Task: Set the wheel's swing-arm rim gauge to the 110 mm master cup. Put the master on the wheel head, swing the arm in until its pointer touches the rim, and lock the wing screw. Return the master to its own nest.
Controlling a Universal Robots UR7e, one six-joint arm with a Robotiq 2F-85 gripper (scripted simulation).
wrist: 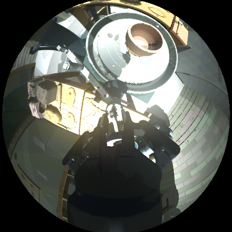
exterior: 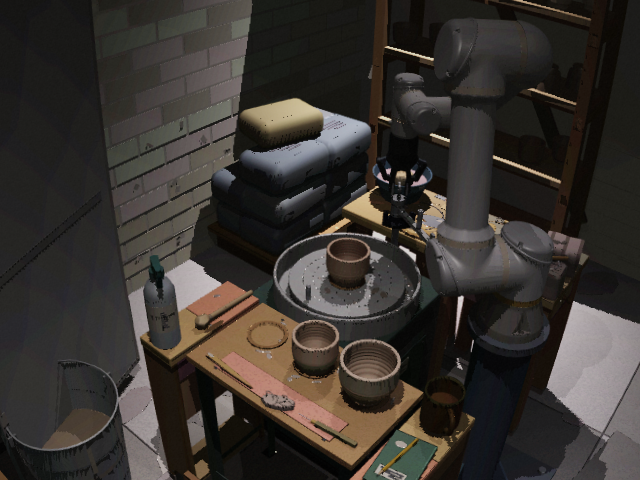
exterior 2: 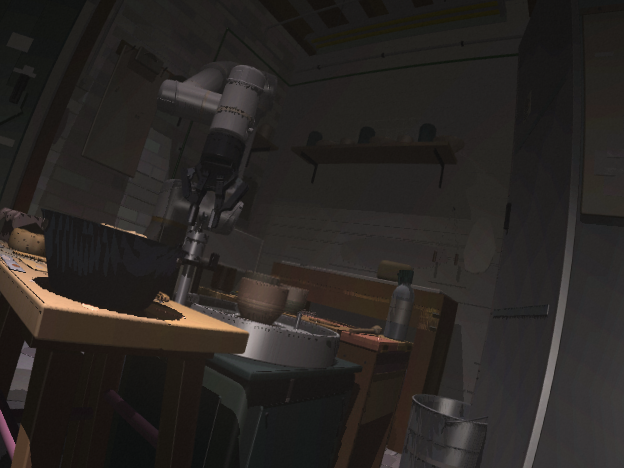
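The wing screw point(wrist: 116, 116) tops the gauge post point(exterior 2: 187, 272) behind the wheel, and my gripper point(exterior: 398, 187) stands open around it, holding nothing. The swing arm point(exterior: 413, 223) runs from the post along the far rim of the splash pan. A brown master cup point(exterior: 348, 261) sits upright on the wheel head point(exterior: 345, 289). On the near table two more cups stand in their nests, a smaller one point(exterior: 315, 345) and a wider one point(exterior: 369, 369), beside an empty ring nest point(exterior: 267, 334).
Stacked clay bags point(exterior: 294, 170) sit behind the wheel on the left. A dark bowl point(exterior: 402, 178) rests on the side bench behind the post. A spray bottle point(exterior: 161, 305), a metal bucket point(exterior: 67, 418) and a mug point(exterior: 442, 404) stand around the near table.
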